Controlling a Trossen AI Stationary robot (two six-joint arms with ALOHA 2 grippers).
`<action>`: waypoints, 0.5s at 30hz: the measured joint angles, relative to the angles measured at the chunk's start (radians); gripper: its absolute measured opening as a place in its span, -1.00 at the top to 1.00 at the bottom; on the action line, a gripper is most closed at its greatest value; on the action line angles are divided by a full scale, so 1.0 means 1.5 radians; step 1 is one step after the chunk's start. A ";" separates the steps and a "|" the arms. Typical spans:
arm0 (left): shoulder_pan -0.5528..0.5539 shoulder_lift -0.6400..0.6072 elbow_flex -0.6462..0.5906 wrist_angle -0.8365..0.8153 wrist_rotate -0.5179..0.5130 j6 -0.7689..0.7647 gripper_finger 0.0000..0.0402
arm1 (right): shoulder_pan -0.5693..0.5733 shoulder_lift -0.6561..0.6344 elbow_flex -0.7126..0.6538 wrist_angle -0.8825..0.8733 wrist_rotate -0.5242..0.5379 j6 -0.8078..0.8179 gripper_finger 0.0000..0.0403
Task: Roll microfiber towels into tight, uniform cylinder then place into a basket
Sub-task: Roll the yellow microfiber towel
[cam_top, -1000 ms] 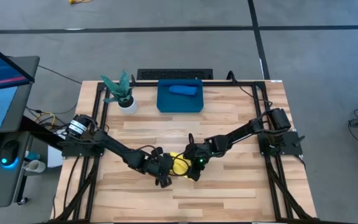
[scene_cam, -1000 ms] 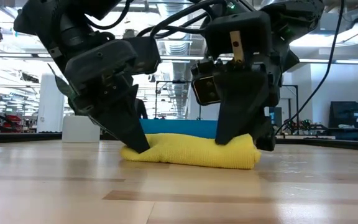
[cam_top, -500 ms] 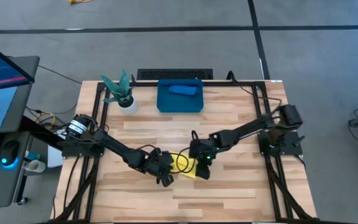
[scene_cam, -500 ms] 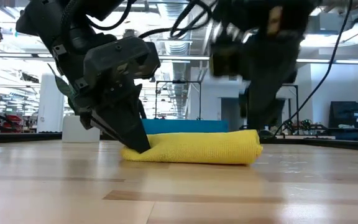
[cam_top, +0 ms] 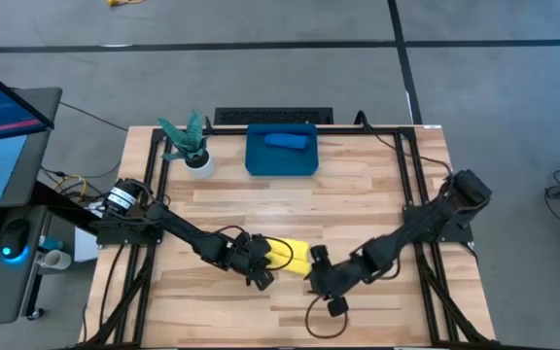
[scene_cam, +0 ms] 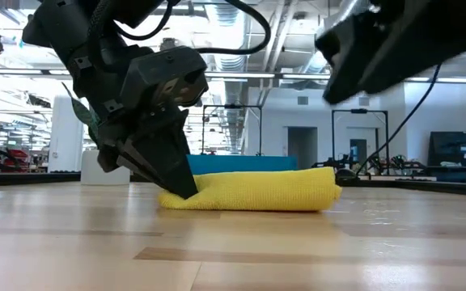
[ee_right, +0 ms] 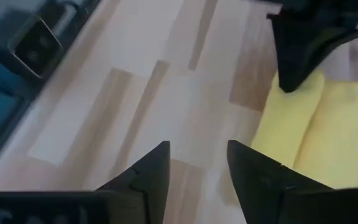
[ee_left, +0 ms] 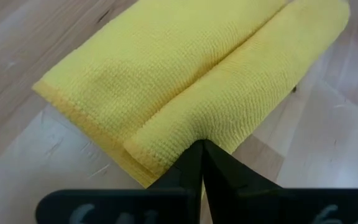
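A potted plant [cam_top: 191, 146] stands on the wooden table [cam_top: 358, 185].
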 joint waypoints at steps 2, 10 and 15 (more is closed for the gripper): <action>0.000 0.000 0.000 0.000 0.000 -0.006 0.98 | 0.002 0.021 0.000 0.006 0.011 -0.011 0.13; 0.000 0.000 0.000 0.000 0.002 -0.015 0.98 | -0.025 0.090 0.000 0.015 0.017 -0.016 0.27; 0.000 0.000 0.000 0.000 0.002 -0.015 0.98 | -0.045 0.107 0.000 0.015 0.025 0.018 0.33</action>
